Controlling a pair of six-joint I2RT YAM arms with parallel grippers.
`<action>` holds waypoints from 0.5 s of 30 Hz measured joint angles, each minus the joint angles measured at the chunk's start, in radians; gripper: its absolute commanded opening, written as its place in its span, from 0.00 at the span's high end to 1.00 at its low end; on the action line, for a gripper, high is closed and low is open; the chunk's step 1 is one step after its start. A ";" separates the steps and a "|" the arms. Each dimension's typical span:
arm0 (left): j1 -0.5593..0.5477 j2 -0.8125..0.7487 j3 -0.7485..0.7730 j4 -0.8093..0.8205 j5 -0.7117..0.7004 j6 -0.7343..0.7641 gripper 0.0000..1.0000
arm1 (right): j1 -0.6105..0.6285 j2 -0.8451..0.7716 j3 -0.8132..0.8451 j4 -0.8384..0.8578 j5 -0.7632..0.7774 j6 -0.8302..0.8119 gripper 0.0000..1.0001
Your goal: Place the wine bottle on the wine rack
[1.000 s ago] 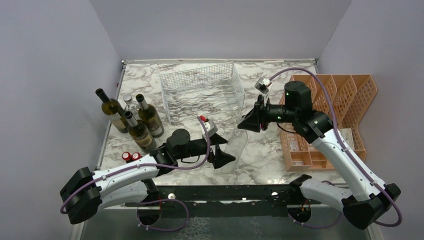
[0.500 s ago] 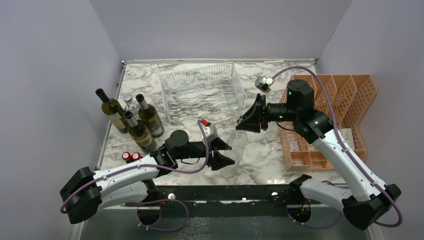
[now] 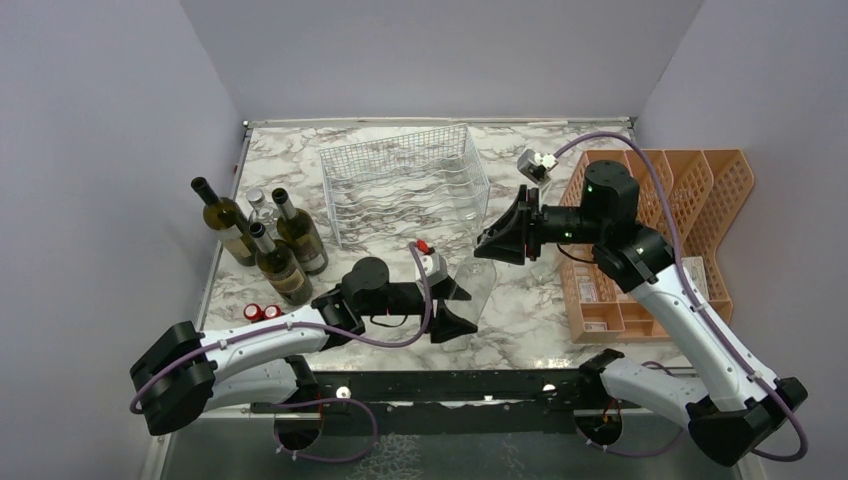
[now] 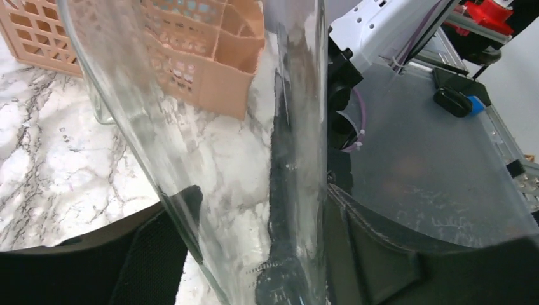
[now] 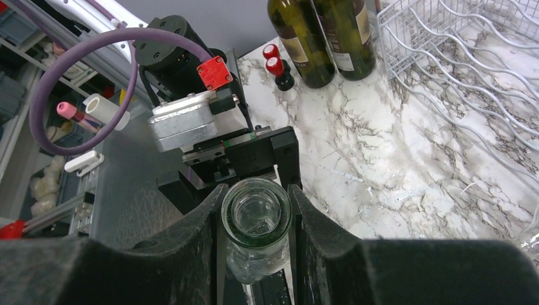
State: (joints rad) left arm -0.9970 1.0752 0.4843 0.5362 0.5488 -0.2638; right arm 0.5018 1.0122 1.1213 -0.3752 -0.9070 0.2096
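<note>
Jaws, top view: right jaws clamp the neck of the tilted clear wine bottle, left jaws straddle its lower body; wine rack beyond both, apart | left wrist: glass fills the gap, touching both sides | right wrist: jaws pinch the bottle's mouth.

No legible word, brand or number in any view. Tan paper labels on the two dark bottles in the right wrist view, but with print too small and too cropped to make out. Likewise for the pale slips lying in the compartments of the orange tray seen from above, too blurred to tell any print.
</note>
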 measured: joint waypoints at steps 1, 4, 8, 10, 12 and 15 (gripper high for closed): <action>0.000 0.000 0.002 0.002 0.000 0.002 0.60 | 0.000 -0.003 0.000 0.000 0.003 0.000 0.99; 0.001 -0.002 0.006 -0.010 -0.041 0.000 1.00 | 0.000 -0.015 0.000 0.001 0.018 -0.007 0.76; -0.007 -0.013 0.006 -0.013 -0.104 0.032 1.00 | 0.000 -0.026 0.006 -0.011 0.030 -0.008 0.31; -0.009 -0.026 0.006 -0.024 -0.149 0.072 1.00 | 0.000 -0.029 0.022 -0.040 0.061 0.005 0.23; -0.008 -0.046 0.006 -0.040 -0.202 0.125 1.00 | 0.000 -0.036 0.042 -0.068 0.115 0.007 0.18; -0.006 -0.087 0.029 -0.101 -0.286 0.232 1.00 | 0.000 -0.062 0.074 -0.107 0.200 0.011 0.18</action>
State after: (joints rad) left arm -1.0035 0.9882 0.5137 0.4347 0.2630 -0.0322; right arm 0.5018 0.9501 1.1954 -0.4824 -0.7071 0.2207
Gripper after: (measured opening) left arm 0.636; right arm 0.814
